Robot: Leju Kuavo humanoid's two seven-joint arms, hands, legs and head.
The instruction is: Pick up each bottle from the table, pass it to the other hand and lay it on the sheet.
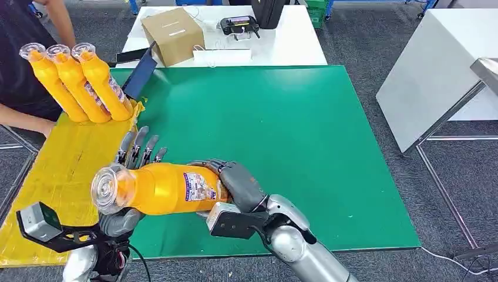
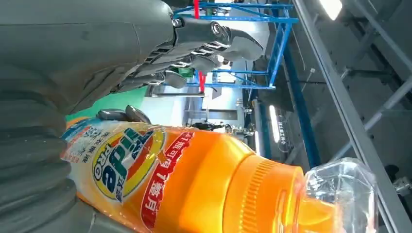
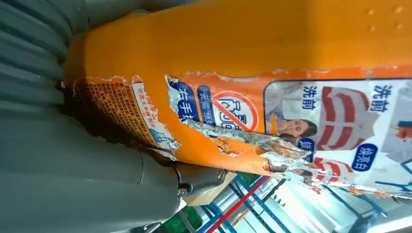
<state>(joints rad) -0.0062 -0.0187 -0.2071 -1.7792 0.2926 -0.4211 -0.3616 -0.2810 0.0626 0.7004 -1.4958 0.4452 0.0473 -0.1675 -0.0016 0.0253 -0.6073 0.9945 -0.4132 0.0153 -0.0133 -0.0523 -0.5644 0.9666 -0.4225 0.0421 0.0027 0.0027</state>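
An orange detergent bottle (image 1: 164,188) with a clear cap is held on its side above the green mat's (image 1: 282,129) near edge, cap toward the yellow sheet (image 1: 59,176). My right hand (image 1: 238,182) grips its base end, fingers wrapped over it. My left hand (image 1: 138,151) sits behind and under the cap end, its fingers spread straight and not closed round the bottle. In the left wrist view the bottle (image 2: 184,179) lies along my left hand (image 2: 97,43). The torn label side of the bottle (image 3: 272,73) shows against my right hand (image 3: 58,160). Three like bottles (image 1: 82,79) stand side by side on the sheet's far end.
A person (image 1: 17,64) stands at the far left beside the sheet. Behind the mat is a white table (image 1: 293,47) with a cardboard box (image 1: 172,34) and a black device. A white table (image 1: 434,64) stands to the right.
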